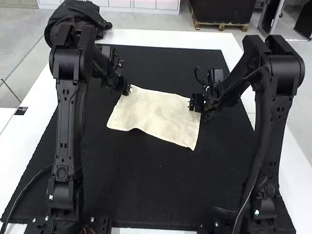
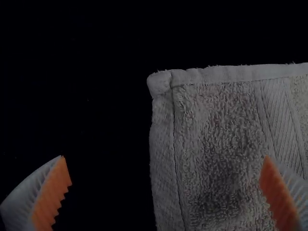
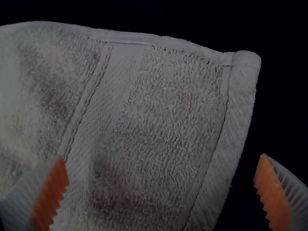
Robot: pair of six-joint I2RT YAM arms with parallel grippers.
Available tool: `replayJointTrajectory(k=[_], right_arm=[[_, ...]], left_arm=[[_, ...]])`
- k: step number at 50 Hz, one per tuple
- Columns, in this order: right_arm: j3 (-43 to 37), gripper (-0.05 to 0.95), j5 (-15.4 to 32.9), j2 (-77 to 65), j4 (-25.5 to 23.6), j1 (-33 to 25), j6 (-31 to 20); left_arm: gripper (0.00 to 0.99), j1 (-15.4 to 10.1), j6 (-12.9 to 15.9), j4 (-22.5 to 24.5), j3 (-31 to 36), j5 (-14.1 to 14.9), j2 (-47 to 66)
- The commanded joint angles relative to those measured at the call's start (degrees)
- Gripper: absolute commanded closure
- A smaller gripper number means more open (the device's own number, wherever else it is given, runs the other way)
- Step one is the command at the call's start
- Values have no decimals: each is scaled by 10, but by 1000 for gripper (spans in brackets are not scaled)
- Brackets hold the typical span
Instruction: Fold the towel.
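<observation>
Cream-coloured towel (image 1: 158,116) lies spread on the black mat (image 1: 146,185), a little wavy at its near edge. My left gripper (image 1: 128,90) is at its far left corner, my right gripper (image 1: 190,104) at the far right one; both have their fingers apart and grasp nothing.

Fuzzy cloth towel (image 1: 155,117) lies on a matt black mat (image 1: 141,185).
</observation>
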Motion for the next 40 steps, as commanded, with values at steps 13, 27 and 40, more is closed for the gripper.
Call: replayJointTrajectory(k=[13, 27, 40], right_arm=[[21, 49, 2, 16, -2, -1, -29], [23, -3, -2, 19, -2, 0, -24], [21, 141, -17, 26, -4, 0, -27]], left_arm=[[100, -1, 8, -12, 15, -7, 17], [39, -1, 8, -12, 13, -14, 25], [180, -3, 8, -8, 5, -23, 31]])
